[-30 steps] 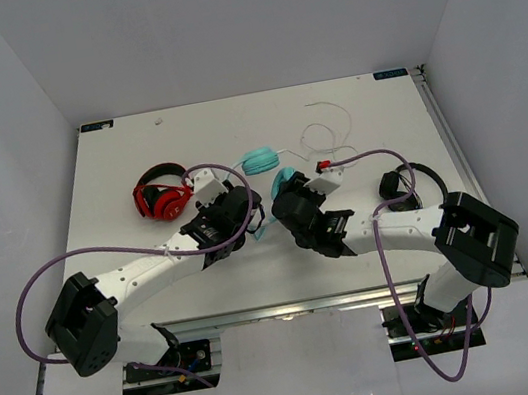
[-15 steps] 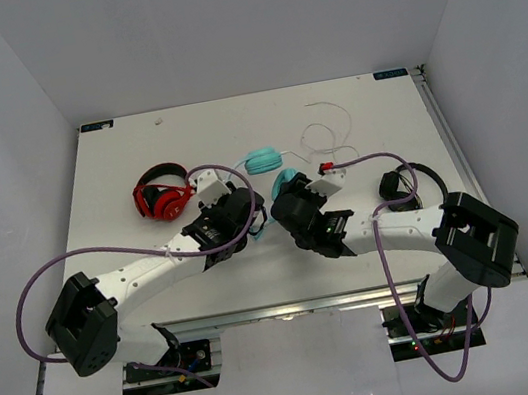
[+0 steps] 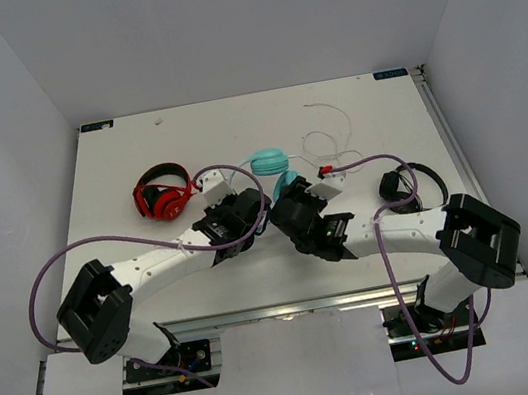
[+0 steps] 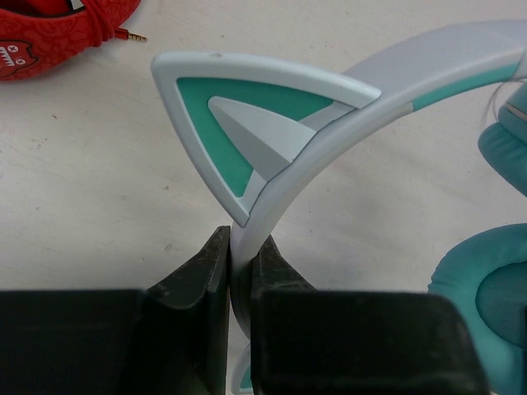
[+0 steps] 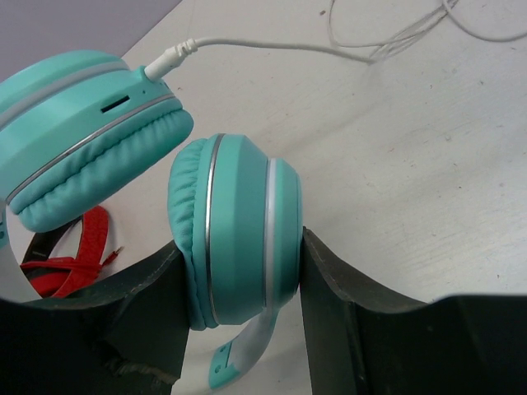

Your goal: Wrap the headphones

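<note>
Left jaws pinch the headphones (image 3: pixel 268 163) by the band (image 4: pixel 428 62), right jaws clasp one cup (image 5: pixel 239 239), arms angled inward.

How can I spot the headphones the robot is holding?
Look at the middle of the white table. The headphones there are teal with a pale cat-eared band, unlike the red pair on their left and the black pair on their right.

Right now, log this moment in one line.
left end effector: shut on headband | right end effector: shut on ear cup
</note>
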